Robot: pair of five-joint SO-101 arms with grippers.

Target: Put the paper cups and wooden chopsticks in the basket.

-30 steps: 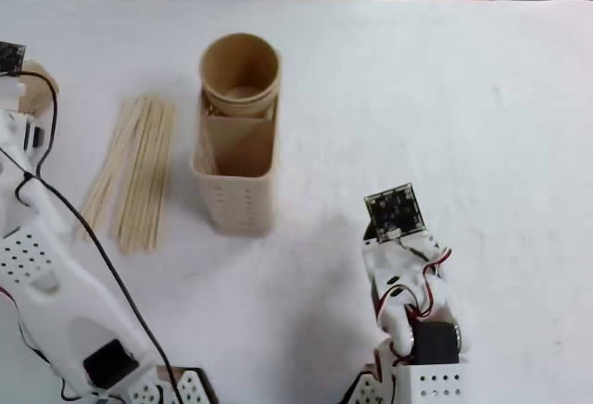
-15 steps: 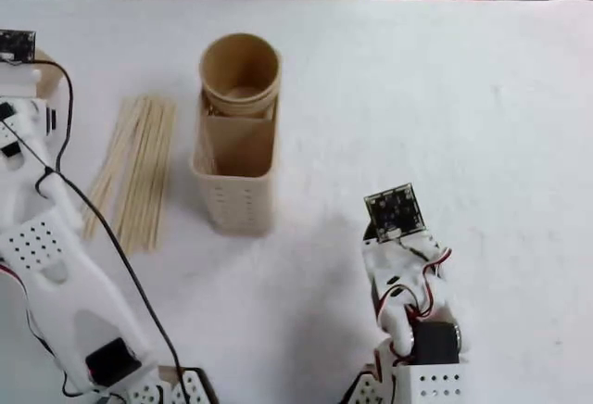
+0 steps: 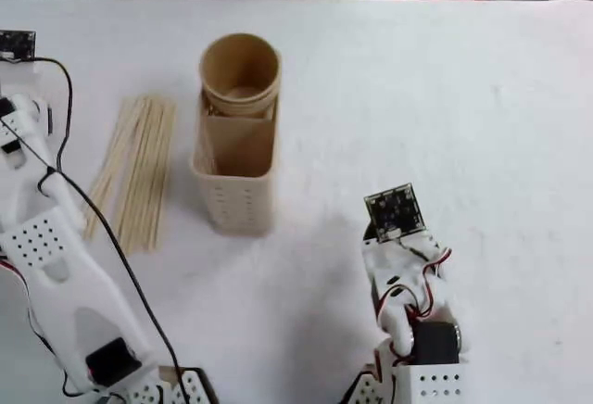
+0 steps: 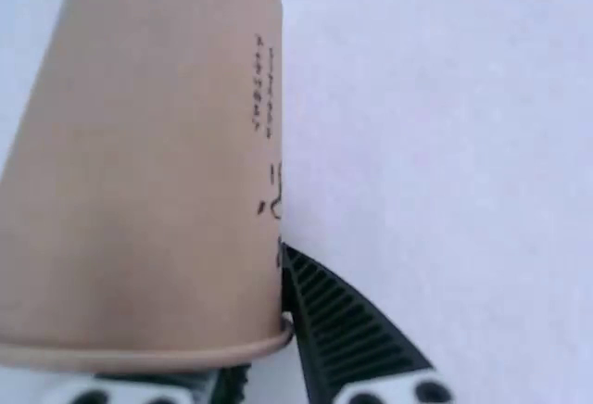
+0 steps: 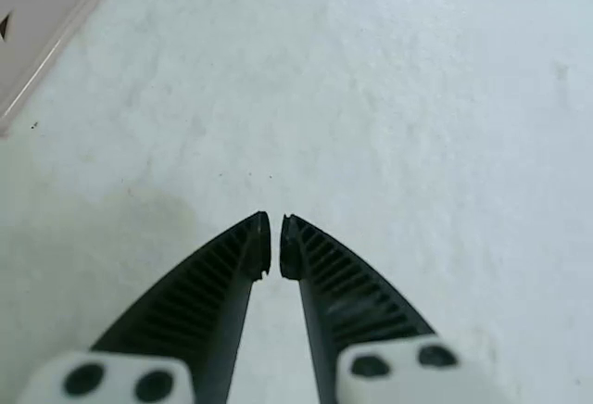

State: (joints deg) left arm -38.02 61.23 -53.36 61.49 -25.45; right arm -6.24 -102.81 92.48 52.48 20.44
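Observation:
A brown paper cup [image 4: 148, 172] lies between the jaws of my left gripper [image 4: 185, 284], which is shut on it. One black finger [image 4: 338, 330] presses the cup's wall near the rim; the other finger is hidden. From above, the left arm [image 3: 23, 98] stands at the table's left edge and covers that cup. A bundle of wooden chopsticks [image 3: 134, 168] lies on the white table beside the beige basket [image 3: 236, 195]. Stacked paper cups [image 3: 239, 70] stand in the basket's far end. My right gripper [image 5: 273, 237] is shut and empty over bare table, near the front.
The right arm [image 3: 403, 274] sits to the front right of the basket, whose corner [image 5: 42, 24] shows in the right wrist view. The white table [image 3: 445, 98] stretches open to the right. Red and dark objects lie beyond the far edge.
The left arm has moved away from the front edge and over the paper cup at the left, which it now covers from above. The right arm has kept still.

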